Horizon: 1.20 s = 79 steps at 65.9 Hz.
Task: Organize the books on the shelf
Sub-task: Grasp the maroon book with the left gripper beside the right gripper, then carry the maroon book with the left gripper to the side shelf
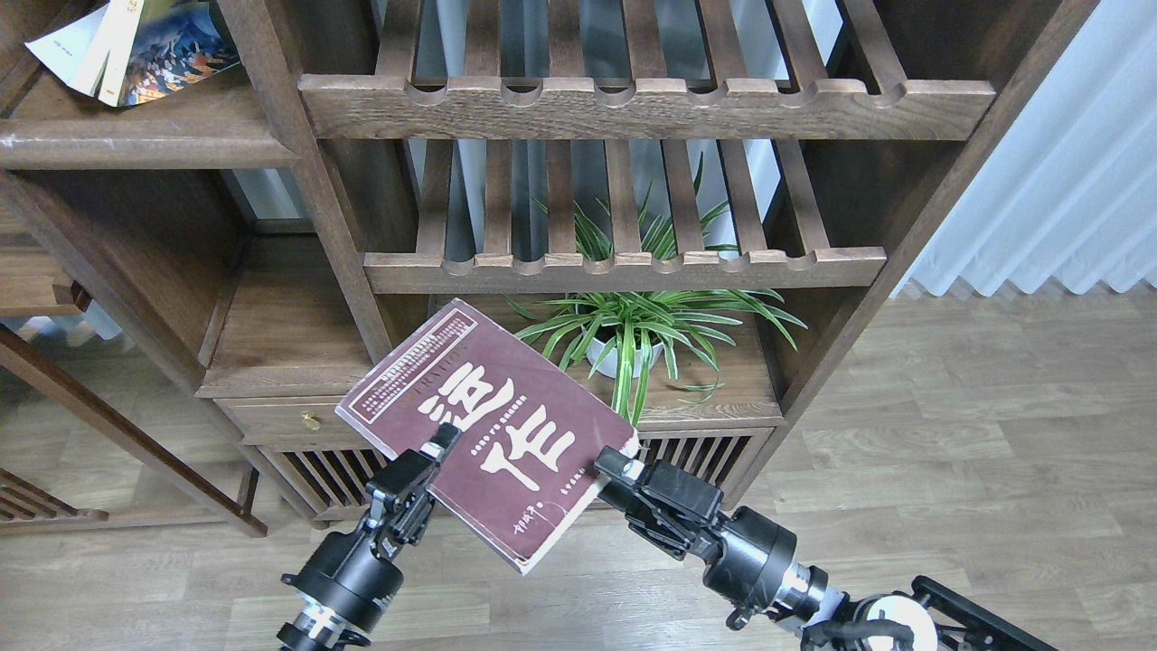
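Observation:
The maroon book (488, 425) with big white Chinese characters hangs tilted in the air in front of the cabinet. My left gripper (432, 455) is shut on its lower left edge. My right gripper (613, 467) is shut on its lower right edge. The shelf (136, 140), a solid dark-brown board with a pale-scuffed front edge, is at the upper left. Two more books lie tilted on it at the top left corner, cut off by the view's edge: a yellow-cream one (116, 45) and one with a blue-orange picture (176, 45).
Two slatted shelves with scalloped front rails (633, 104) fill the upper middle. A potted spider plant (624, 334) stands on the low cabinet top (289, 334) behind the book. An upright wooden post (307, 181) divides the bays. A white curtain (1058, 163) hangs at the right over wood flooring.

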Motion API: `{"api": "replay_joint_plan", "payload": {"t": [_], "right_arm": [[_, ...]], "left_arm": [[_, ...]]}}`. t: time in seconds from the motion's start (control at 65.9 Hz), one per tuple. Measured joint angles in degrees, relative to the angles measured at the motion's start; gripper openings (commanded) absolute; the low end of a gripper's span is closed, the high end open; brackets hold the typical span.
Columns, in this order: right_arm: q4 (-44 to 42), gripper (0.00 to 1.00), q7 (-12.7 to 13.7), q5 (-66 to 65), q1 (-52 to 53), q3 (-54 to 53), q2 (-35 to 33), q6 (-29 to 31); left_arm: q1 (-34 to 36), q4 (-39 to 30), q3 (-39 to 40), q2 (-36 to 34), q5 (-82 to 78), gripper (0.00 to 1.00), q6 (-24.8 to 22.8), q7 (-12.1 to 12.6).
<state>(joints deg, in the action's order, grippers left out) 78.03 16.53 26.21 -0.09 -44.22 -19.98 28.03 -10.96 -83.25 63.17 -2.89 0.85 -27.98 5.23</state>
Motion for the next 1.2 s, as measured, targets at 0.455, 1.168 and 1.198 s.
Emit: {"api": "replay_joint_plan", "payload": {"t": [0.455, 1.168, 1.198], "right_arm": [[-2.4, 0.99, 0.0, 0.0, 0.3, 0.0, 0.3, 0.0], [-4.0, 0.99, -0.1, 0.0, 0.2, 0.2, 1.7, 0.0], [-4.0, 0.99, -0.1, 0.0, 0.2, 0.3, 1.7, 0.0]], "left_arm": [[-7.5, -9.1, 20.5, -3.4, -21.5, 0.05, 0.0, 1.2], [-5.6, -18.4, 50.5, -4.7, -23.2, 0.01, 0.0, 12.2], [-4.5, -18.4, 50.9, -5.4, -23.2, 0.01, 0.0, 12.7]]}}
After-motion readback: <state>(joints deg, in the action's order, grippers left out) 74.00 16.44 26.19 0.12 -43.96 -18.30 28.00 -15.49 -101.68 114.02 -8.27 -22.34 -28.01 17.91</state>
